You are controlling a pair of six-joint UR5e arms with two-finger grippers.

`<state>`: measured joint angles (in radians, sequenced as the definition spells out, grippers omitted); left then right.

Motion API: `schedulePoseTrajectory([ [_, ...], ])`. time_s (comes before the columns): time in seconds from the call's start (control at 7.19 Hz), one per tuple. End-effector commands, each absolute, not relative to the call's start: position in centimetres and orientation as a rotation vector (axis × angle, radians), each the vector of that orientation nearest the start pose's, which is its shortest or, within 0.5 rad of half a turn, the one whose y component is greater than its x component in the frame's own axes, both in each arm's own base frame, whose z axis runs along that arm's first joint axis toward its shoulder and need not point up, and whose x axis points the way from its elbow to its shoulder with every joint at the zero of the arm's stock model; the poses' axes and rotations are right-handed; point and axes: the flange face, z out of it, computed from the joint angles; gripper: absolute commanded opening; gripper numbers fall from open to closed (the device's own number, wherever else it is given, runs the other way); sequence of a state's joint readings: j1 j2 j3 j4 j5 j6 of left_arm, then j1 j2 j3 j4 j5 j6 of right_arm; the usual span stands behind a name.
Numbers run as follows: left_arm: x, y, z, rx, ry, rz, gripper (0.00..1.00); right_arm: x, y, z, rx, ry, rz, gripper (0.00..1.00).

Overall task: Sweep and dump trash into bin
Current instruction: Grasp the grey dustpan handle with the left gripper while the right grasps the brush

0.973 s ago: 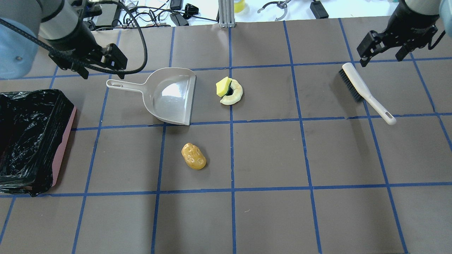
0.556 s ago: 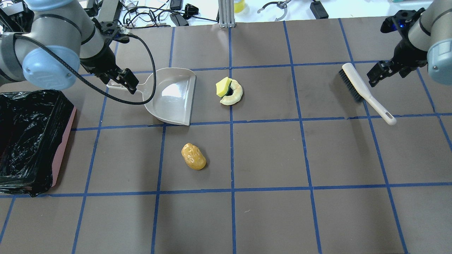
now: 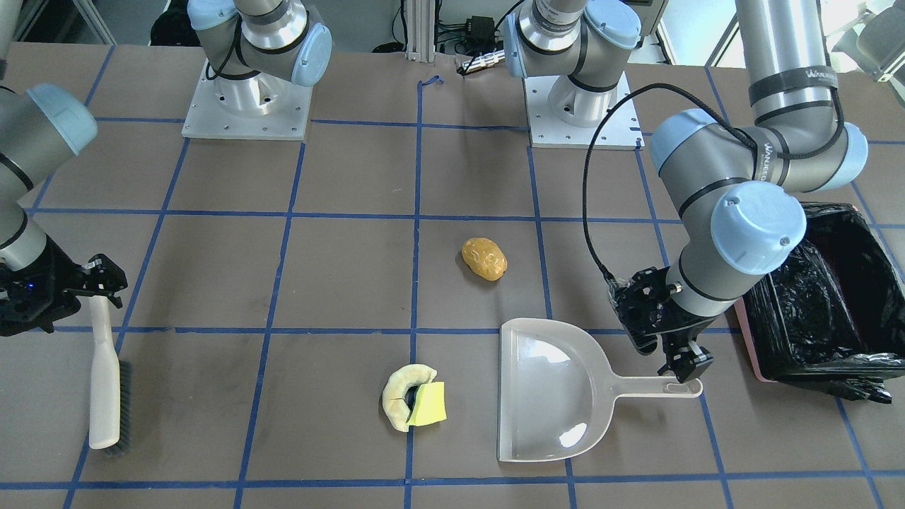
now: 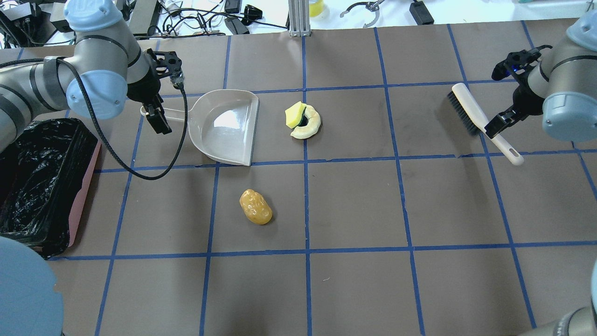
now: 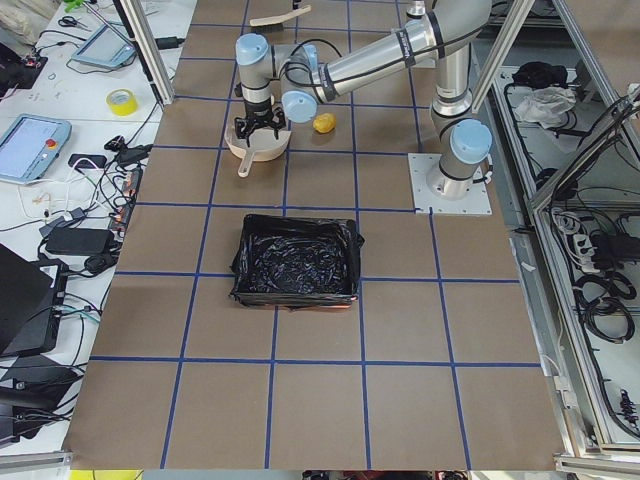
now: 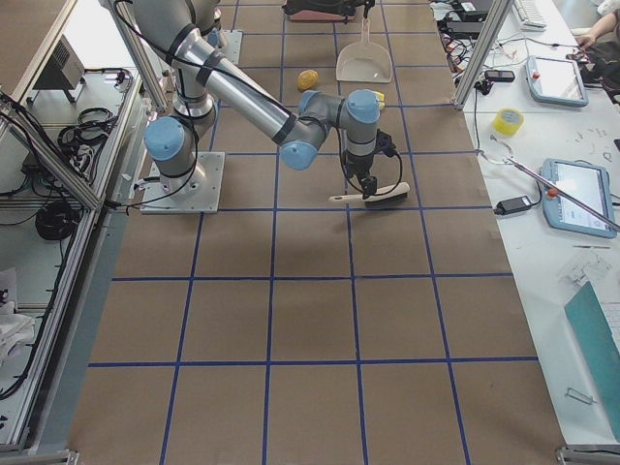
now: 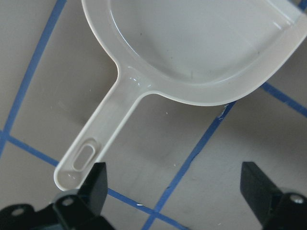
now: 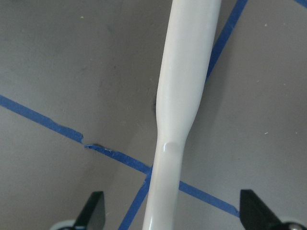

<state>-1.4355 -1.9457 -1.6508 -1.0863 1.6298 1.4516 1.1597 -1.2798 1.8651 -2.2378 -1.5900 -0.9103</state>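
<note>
The trash lay loose on the table (image 4: 354, 289), a brown surface squared off with blue tape. The glossy golden-brown lump (image 4: 255, 206) sat alone in one square, well apart from the rest and on the robot's side of the dustpan. The pale cream half-ring (image 4: 311, 127) and the yellow sponge piece (image 4: 294, 115) touched each other, the sponge tilted into the ring's curve, near the open mouth of the dustpan (image 4: 228, 126). None of it was in the pan, which lay flat with its handle pointing toward the left arm's side.

The bin (image 4: 85, 186), pink with a crinkly black liner, stood at the table's end on the robot's left, well apart from the trash.

The left gripper (image 7: 175, 184) hung low over the dustpan handle with its fingers spread wide and gripping nothing; the handle's slotted end lay just beside one finger.

At the far right of the table the brush (image 4: 475, 114) lay with its dark bristles away from the robot. The right gripper (image 8: 172, 206) hung over its white handle, fingers wide on either side and not touching it.

A black strap on the left arm bore white lettering starting "WAN"; the rest could not be read.
</note>
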Motion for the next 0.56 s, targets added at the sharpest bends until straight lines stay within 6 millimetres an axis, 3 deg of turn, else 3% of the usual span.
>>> schedulePoseTrajectory([
  [0.0,-3.8,-64.3,25.7,2.257,2.114,0.069,0.95,-10.6,-56.1,24.2,-0.844,3.072,-0.037,0.96],
  [0.14,-3.7,-64.9,25.6,2.261,2.072,0.039,0.96,-10.6,-56.0,24.0,-0.844,3.069,-0.022,0.9],
  [0.28,-3.6,-65.3,25.5,2.257,2.018,0.002,0.9,-10.8,-55.9,23.9,-0.83,3.073,-0.015,0.89],
  [0.42,-3.5,-65.3,25.4,2.242,2.009,0.001,0.91,-10.8,-55.2,23.1,-0.814,3.072,0.018,0.89],
])
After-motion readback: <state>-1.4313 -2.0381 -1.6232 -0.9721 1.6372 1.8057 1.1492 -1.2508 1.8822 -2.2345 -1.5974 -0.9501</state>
